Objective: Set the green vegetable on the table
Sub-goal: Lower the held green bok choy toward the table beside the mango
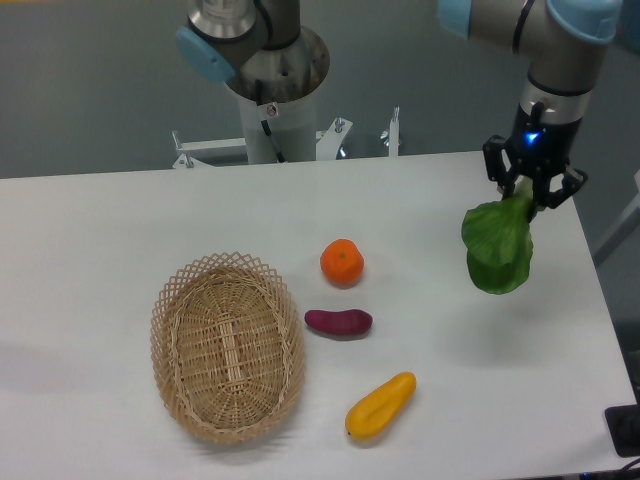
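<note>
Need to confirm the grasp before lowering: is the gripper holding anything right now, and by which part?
Yes. The gripper holds the green vegetable by its pale stem end, with the broad leaf hanging down.

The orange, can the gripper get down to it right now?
Probably not yet: the gripper is shut on the green vegetable, over the table's right side. The orange itself sits uncovered, nothing above it.
</note>
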Motion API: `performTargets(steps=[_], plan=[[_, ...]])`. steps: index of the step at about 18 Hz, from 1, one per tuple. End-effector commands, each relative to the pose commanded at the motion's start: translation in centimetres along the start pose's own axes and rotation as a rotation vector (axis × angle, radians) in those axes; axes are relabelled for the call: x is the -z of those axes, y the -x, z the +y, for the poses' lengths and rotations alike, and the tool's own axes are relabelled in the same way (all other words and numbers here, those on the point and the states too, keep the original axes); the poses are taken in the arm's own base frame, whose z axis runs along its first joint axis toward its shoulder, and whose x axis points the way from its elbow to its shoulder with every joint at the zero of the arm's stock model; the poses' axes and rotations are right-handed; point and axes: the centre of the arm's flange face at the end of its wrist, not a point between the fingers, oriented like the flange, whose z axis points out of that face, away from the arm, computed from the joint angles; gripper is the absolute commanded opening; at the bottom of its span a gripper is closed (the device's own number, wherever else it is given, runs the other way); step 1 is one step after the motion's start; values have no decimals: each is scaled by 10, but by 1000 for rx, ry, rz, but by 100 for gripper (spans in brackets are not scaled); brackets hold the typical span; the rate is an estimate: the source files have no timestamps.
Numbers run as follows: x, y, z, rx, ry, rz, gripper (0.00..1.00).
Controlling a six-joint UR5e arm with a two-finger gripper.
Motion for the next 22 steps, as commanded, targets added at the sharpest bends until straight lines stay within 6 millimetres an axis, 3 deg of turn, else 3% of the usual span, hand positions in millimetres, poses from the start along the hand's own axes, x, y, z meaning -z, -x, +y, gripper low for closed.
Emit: performTargets(steps=[2,9,20,22], plan=[[-6,-3,-9,23,-1,-9,44],[-88,-10,-65,112,-31,-108,44],[-165,-11,-62,113,-18,-19,44],[-171,-16,-60,117,-17,-4,44]])
